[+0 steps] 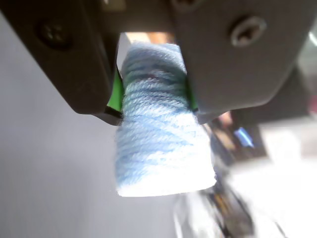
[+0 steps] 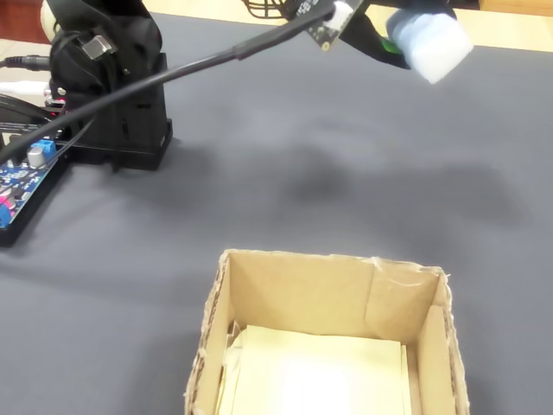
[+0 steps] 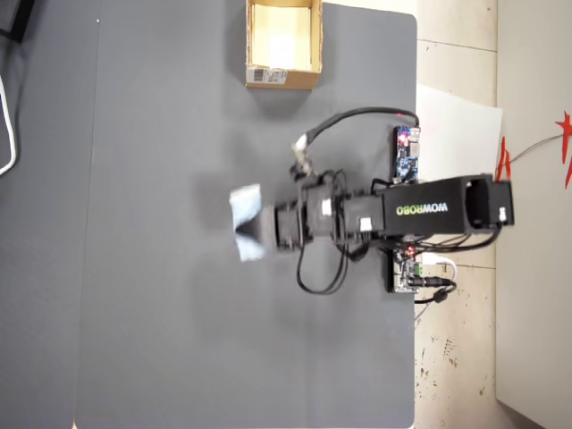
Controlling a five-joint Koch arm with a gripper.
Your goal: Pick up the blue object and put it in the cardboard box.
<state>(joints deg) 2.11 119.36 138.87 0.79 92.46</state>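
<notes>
Your gripper (image 1: pixel 153 106) clamps the blue object (image 1: pixel 161 134) aloft; in the overhead view the cardboard box (image 3: pixel 282 77) lies toward the top, slightly right.

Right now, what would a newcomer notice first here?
The blue object, clamped between the gripper's jaws and held above the dark mat. Next, the open cardboard box at the mat's top edge in the overhead view, apart from the arm.

In the overhead view, the cardboard box (image 3: pixel 283 45) sits at the table's (image 3: pixel 161 340) top edge. The blue object (image 3: pixel 246 222), between the gripper's (image 3: pixel 259 223) jaws, is well below it, mid-table.
</notes>
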